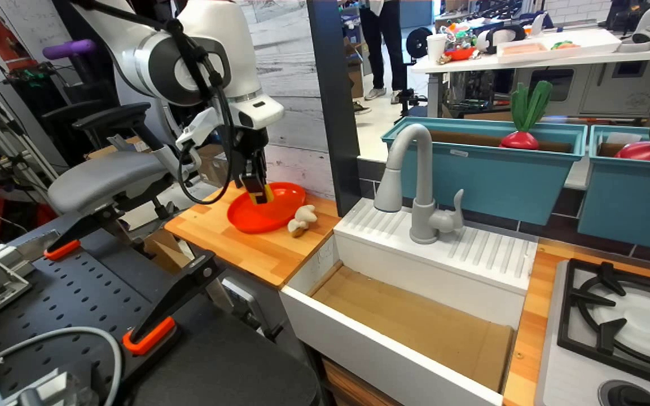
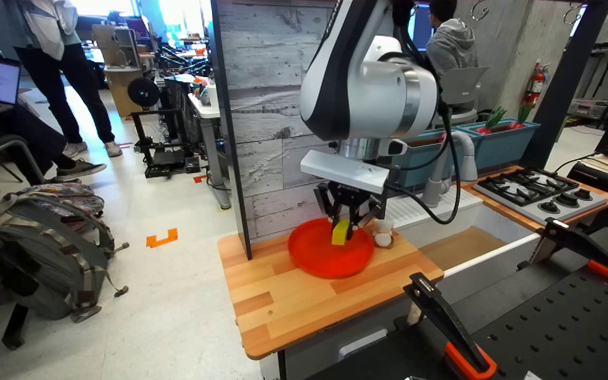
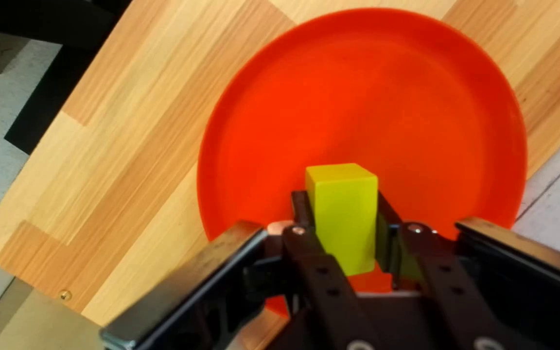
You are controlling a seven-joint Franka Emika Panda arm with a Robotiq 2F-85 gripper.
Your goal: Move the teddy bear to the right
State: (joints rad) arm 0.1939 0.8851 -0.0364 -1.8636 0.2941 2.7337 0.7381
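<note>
Tool (image 3: 343, 214) holding ylw blk (image 3: 344, 226); bear (image 2: 382, 236) nr, apart.

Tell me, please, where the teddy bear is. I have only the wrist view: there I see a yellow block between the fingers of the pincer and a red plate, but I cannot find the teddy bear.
Observer: The teddy bear is on the wooden counter, beside the red plate, on the side toward the sink.
Operator: Thank you. Does the pincer touch it?
Observer: No, the pincer is apart from the teddy bear in both exterior views.
Operator: And what stands at the back of the sink?
Observer: A gray faucet stands there.
</note>
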